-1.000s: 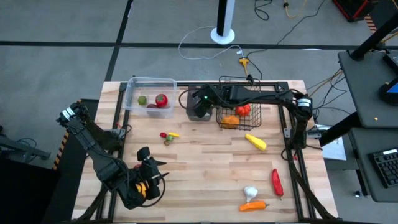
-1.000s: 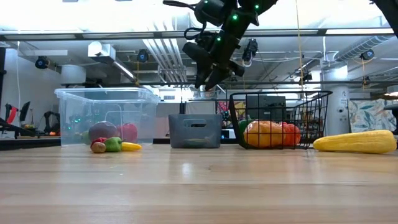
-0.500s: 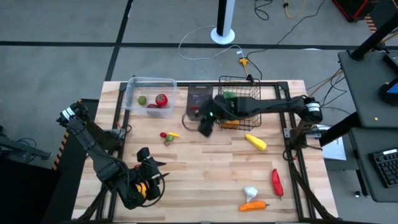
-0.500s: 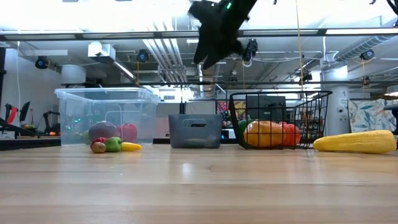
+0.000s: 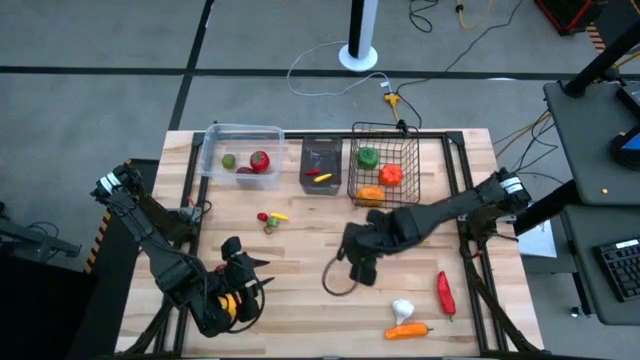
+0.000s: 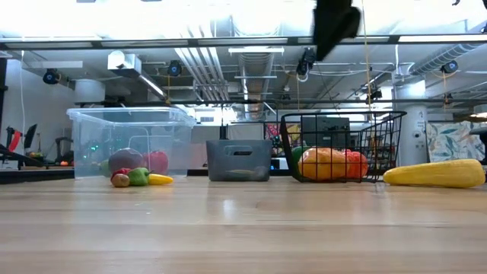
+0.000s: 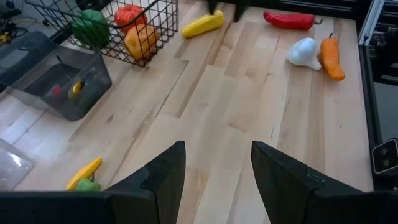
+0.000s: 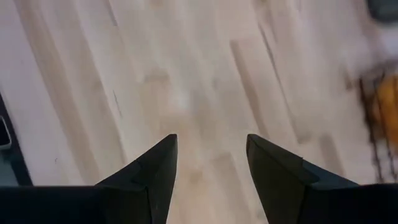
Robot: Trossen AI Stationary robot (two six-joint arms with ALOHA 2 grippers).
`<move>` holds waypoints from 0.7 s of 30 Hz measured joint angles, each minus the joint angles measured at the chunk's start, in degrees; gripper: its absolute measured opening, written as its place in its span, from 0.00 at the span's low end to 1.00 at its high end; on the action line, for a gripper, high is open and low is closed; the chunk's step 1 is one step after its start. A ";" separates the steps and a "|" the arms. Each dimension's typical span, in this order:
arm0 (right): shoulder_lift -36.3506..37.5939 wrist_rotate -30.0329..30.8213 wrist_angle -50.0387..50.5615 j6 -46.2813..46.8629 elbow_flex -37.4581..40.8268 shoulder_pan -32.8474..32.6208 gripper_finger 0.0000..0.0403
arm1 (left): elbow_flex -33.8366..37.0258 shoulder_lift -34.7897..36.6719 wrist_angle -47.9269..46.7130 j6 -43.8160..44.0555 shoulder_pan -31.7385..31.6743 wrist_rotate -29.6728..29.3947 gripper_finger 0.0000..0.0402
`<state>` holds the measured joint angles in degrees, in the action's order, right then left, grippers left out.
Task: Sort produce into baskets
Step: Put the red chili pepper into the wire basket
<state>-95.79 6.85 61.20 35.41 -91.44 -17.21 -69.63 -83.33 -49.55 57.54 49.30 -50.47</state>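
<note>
Right gripper spread, empty, at centre frame, hiding yellow corn from above. Left gripper spread, lower left.

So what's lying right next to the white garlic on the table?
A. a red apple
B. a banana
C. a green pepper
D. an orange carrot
D: in the high view the orange carrot lies just beside the white garlic on the table; the left wrist view shows the same pair together.
</note>
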 joint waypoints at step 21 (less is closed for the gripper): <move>-0.02 -2.39 14.83 16.49 0.39 -8.82 0.57 | 0.00 0.00 0.25 -1.53 -0.02 -1.69 0.42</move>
<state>-95.81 4.46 76.03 51.91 -91.05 -26.03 -69.63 -83.33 -49.30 56.01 49.28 -52.16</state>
